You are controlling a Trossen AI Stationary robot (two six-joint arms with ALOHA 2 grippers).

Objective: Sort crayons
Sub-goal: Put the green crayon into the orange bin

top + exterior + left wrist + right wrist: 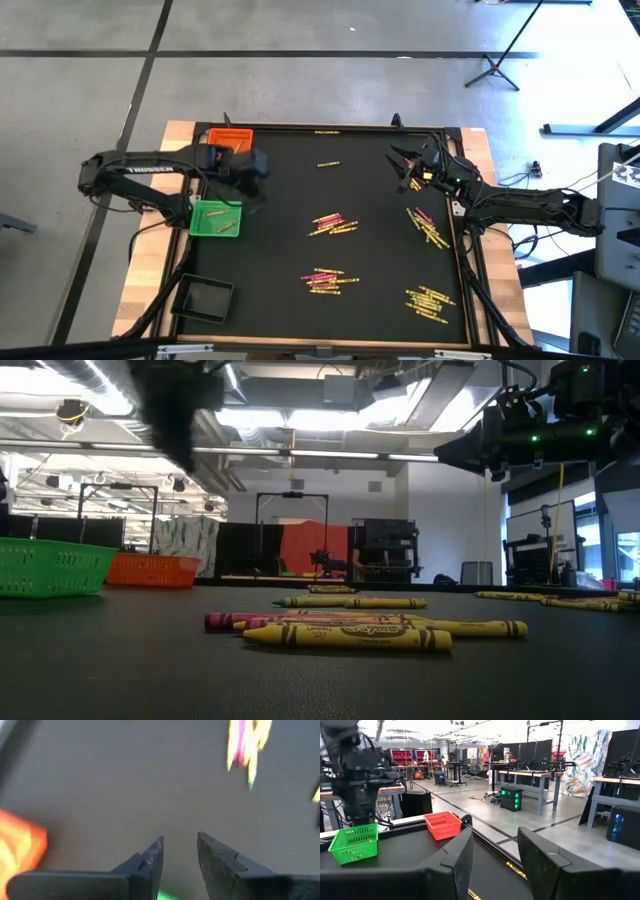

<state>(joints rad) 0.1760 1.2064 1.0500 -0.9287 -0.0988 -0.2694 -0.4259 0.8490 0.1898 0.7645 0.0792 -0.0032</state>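
- Over on the left side of the overhead frame, the left gripper (258, 164) hangs above the black tabletop (280, 220), between the orange tray (229, 138) and the green tray (216, 218); its fingers (150, 862) are parted with a clear gap and nothing between them
- green tray sits at the left edge of the mat, and you can make out at least one crayon lying in it from above; orange tray is up near the top left corner; a black tray (205, 298) sits at the lower left
- upper right of the overhead frame has the right gripper (405, 165) raised off the tabletop near the top edge; its fingers (452, 860) stand apart, empty too
- the crayons (333, 224) are mostly still loose on the mat in little bunches: one in the middle, one lower centre (328, 281), one on the right just under the right arm (428, 227), one at the lower right (430, 301); two separate yellow ones lie near the top centre
- from the table-level camera, a pink crayon and several yellow ones (350, 630) lie side by side up front, touching; more yellow ones sit farther back, and both the green and orange trays show at the left
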